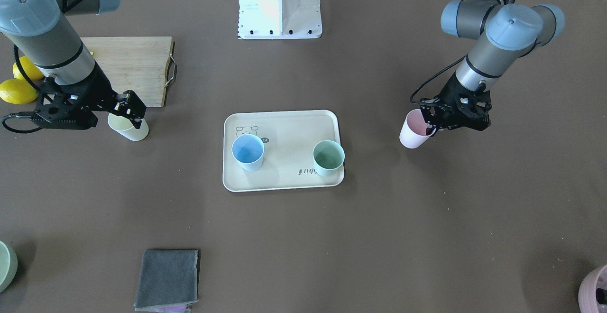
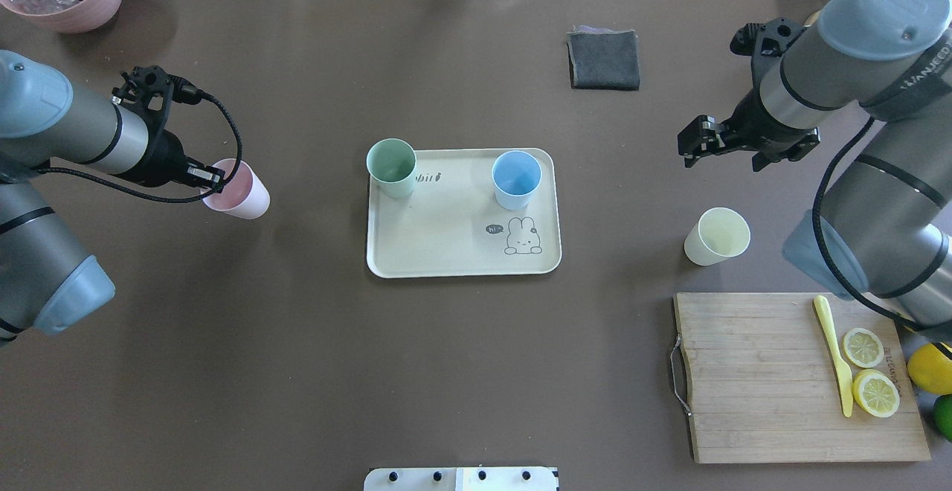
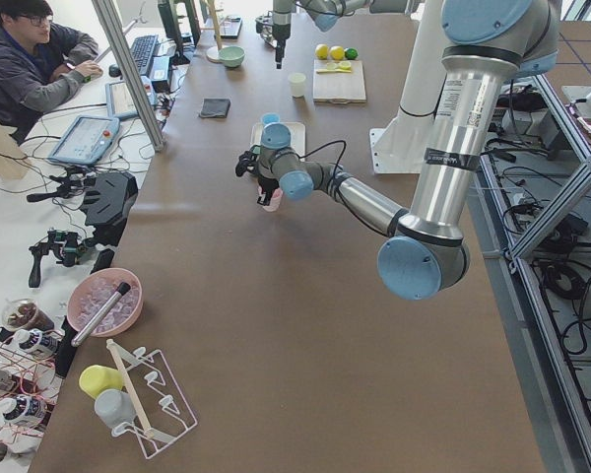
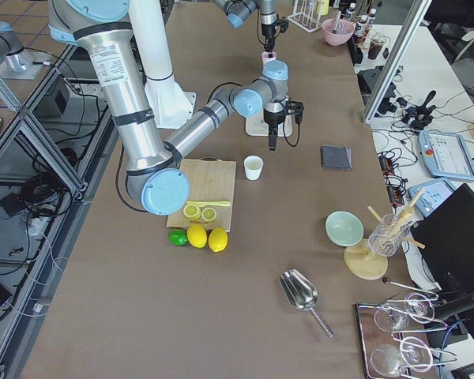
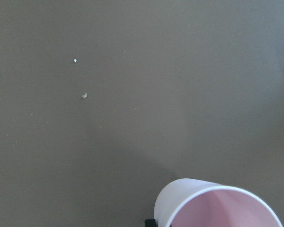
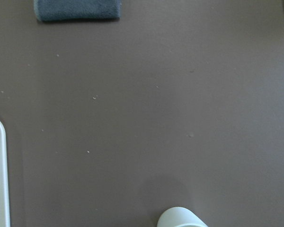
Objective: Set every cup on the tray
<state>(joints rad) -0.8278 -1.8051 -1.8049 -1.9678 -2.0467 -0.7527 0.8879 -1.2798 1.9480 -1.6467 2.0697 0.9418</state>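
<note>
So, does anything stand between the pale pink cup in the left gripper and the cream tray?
Nothing visible does. Only bare brown table lies between the pale pink cup in the left gripper and the cream rectangular tray. The pale green cup stands in the tray's corner on that side.

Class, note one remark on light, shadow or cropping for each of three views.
Front-facing view: glare washes out the white robot base. Left wrist view: the bottom edge cuts off the pink cup. Right wrist view: a faint soft shadow lies on the table above the cream cup.
</note>
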